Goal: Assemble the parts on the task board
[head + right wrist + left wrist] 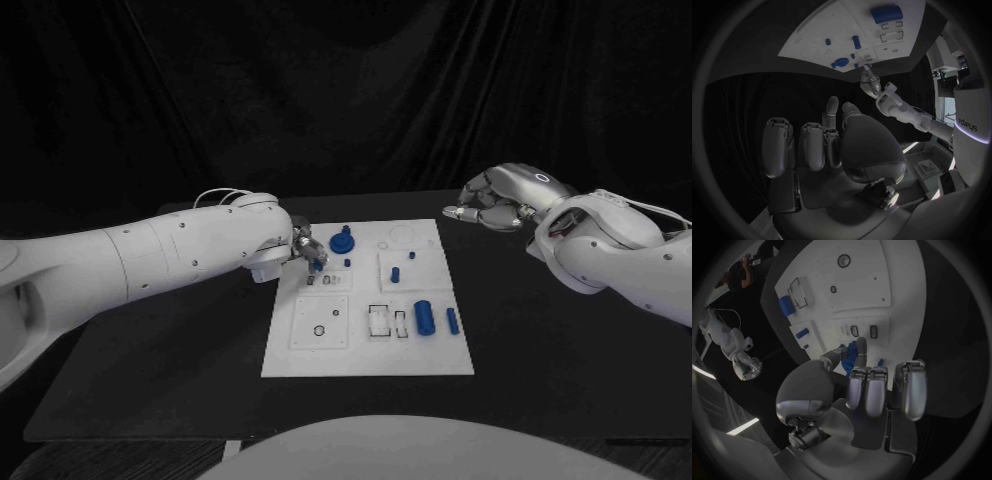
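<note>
The black counter [173, 360] carries the white task board [368, 345] at its middle, long side running away from the robot. The left arm reaches in to the board's left edge near the far end; the right arm hangs well off to the board's far right, above bare counter.

On the board, the largest blue piece is an upright-lying cylinder [424, 317] on the right half with its long axis along the board's length, a thinner blue pin [453, 321] just beside it on the right. A round blue knob [342, 241] stands near the far left corner, and a small blue peg [394, 272] sits toward the middle.

The left hand [303, 252] pinches a small blue part [856, 353] between thumb and fingertips, held just over the row of small slots at the board's left; the part seems upright, though the fingers hide most of it. The coming move likely turns on lowering it straight down into the slot beneath, so this hand is the near one.

The right hand [498, 200] has fingers curled in on nothing. "Sharpa" lettering shows on the left arm in the right wrist view.
</note>
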Controlling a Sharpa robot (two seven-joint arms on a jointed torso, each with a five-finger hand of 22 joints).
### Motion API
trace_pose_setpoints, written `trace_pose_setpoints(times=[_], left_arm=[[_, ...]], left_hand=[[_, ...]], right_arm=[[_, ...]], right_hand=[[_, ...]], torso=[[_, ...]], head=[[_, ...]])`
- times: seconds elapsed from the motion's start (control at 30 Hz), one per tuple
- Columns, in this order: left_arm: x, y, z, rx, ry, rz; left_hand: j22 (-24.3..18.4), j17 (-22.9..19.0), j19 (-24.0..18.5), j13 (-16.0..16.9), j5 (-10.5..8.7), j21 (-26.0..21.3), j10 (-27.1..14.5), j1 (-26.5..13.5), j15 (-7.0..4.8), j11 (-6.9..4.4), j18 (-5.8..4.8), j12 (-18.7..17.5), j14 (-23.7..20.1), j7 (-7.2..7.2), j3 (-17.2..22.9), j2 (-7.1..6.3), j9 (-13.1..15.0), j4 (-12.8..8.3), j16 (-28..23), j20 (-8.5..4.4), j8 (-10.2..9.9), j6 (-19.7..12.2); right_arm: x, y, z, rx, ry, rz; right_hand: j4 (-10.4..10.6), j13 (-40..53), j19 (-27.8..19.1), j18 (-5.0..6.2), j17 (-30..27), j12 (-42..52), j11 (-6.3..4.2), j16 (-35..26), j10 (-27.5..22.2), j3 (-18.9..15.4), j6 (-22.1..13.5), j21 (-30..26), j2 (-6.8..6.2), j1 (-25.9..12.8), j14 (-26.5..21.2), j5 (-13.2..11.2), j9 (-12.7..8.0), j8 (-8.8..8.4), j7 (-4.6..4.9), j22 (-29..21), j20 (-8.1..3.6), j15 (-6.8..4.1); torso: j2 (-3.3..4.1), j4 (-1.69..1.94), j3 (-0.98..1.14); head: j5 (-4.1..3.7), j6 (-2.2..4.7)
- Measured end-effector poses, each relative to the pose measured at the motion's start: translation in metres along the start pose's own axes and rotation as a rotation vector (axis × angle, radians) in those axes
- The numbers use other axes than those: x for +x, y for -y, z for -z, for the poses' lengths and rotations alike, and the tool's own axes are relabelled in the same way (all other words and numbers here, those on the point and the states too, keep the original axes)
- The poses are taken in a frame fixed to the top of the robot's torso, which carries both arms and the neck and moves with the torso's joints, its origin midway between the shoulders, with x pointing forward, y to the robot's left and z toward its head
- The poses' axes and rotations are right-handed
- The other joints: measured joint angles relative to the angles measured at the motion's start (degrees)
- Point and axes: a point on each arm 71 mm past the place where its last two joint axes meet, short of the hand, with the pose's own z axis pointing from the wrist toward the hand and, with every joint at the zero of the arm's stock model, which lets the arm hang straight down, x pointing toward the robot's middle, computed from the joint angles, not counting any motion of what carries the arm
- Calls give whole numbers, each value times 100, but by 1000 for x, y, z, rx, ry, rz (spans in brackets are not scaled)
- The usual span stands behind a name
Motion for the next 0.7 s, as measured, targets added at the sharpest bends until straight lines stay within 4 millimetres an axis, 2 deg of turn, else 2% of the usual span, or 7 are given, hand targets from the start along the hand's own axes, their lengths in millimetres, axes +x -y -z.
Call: trace_pose_setpoints(times=[0.3,0.7], left_arm=[[7,-2,-2,-1,7,2],[20,-5,-6,-3,19,4]], left_hand=[[-1,0,0,0,30,0,0,1,0,0,0,0,0,-6,16,0,0,15,0,0,0,9],[-1,0,-1,-1,30,0,1,-15,0,1,0,0,0,4,16,16,6,15,0,0,0,17]], right_arm=[[2,0,0,4,-7,-1],[5,0,1,6,-15,-3]], right_hand=[[16,0,0,1,0,0,0,0,0,16,0,0,-17,17,0,0,7,-22,0,0,0,0],[16,-1,0,0,0,0,0,0,0,15,0,-21,-22,22,0,22,13,-21,0,-1,0,0]], torso=[[1,-3,-2],[1,1,-2]], head=[[51,0],[41,0]])
